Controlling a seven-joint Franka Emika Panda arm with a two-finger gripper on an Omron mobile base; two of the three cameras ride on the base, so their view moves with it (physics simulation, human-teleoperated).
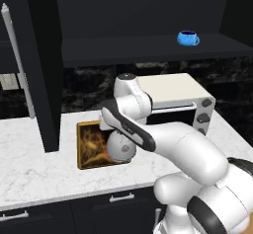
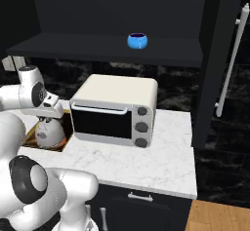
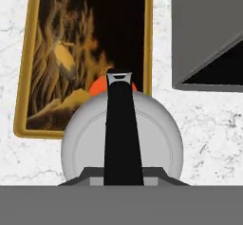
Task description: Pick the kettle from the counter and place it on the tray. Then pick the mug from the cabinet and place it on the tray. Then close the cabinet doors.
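Gripper (image 2: pixel 49 119) closed on kettle (image 3: pixel 122 141) handle, kettle over tray (image 3: pixel 22 119) near corner; shift further over tray centre, lower level, then release.

smooth metal kettle (image 3: pixel 156 143), veined marble counter (image 1: pixel 29 164)

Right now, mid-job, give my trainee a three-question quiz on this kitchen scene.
1. True or false: the bright blue round mug stands on the black cabinet's dark shelf.
2. What does the pincer hold over the golden-rimmed tray? A) grey-silver dome kettle B) cream toaster oven
3. Fill in: the oven sits on the white marble ___.

Key: 1 true; 2 A; 3 counter.
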